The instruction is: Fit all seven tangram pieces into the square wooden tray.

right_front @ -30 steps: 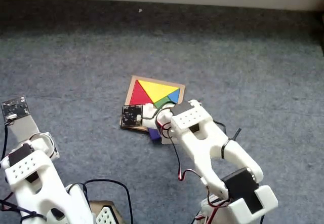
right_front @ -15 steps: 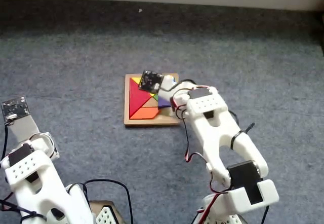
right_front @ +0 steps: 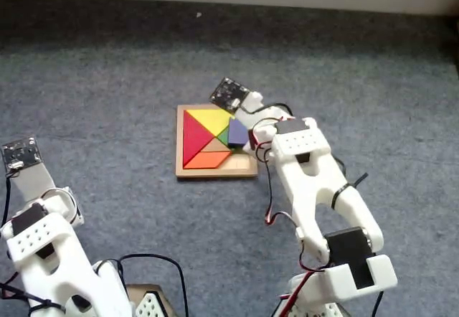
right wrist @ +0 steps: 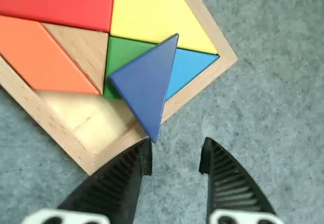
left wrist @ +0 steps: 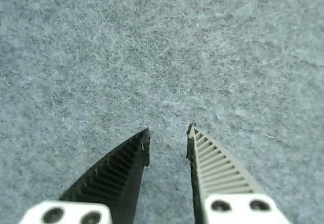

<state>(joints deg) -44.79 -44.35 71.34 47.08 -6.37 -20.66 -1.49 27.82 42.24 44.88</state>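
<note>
The square wooden tray (right_front: 215,173) lies mid-table with red (right_front: 195,139), yellow (right_front: 211,120) and orange (right_front: 208,160) pieces seated in it. A dark blue triangle (right wrist: 144,84) rests tilted on top of the green (right wrist: 121,51) and light blue (right wrist: 190,64) pieces, its tip hanging over the tray rim (right wrist: 202,84). My right gripper (right wrist: 175,155) stands open just outside that rim, one fingertip close to the triangle's tip. In the high view the blue triangle (right_front: 237,130) sits at the tray's right side beside the right gripper (right_front: 249,139). My left gripper (left wrist: 168,133) is open over bare carpet.
A bare wooden slot (right wrist: 86,120) shows in the tray corner nearest the right gripper. The left arm (right_front: 43,238) stands at the near left, far from the tray. Grey carpet surrounds the tray on all sides.
The tray has turned square to the table. The right arm has swung from the tray's near right corner to its right side. The blue triangle has gone from the tray's near edge to its right side.
</note>
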